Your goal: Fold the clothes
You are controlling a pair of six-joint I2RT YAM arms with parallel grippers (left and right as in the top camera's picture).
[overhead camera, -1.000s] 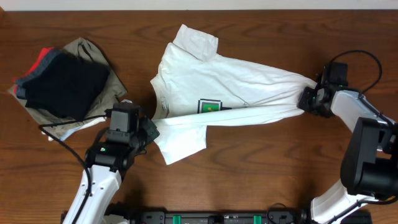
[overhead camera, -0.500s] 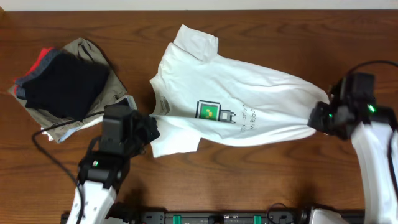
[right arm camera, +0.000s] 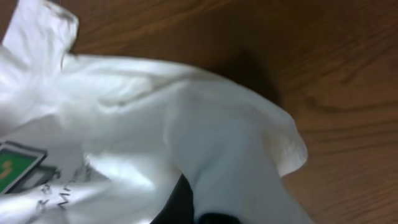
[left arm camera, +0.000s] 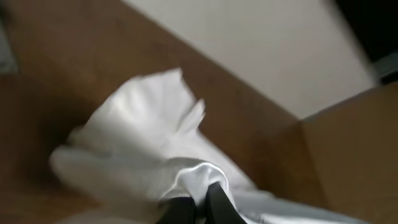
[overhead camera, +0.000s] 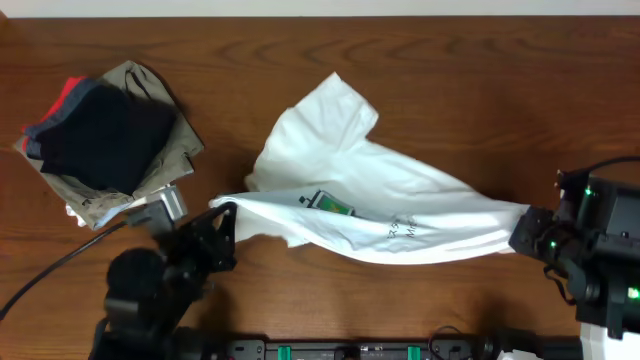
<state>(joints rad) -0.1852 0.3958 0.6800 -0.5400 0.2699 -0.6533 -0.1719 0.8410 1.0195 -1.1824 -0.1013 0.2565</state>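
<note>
Above wooden table [overhead camera: 450, 80], clothes [overhead camera: 350, 190] stretched between left hand [overhead camera: 225, 215] and right hand [overhead camera: 522, 232], both pinching it.

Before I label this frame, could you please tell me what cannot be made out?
Left wrist view: motion blur; left gripper tips buried in the white shirt.
Right wrist view: right gripper mostly under cloth, cut by the bottom edge.
Overhead: print lettering too small, creased.

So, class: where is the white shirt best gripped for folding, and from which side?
Pinch the white shirt by thin edges at its two opposite ends: left gripper from the left, right gripper from the right. It spans lengthwise between them, giving control.
</note>
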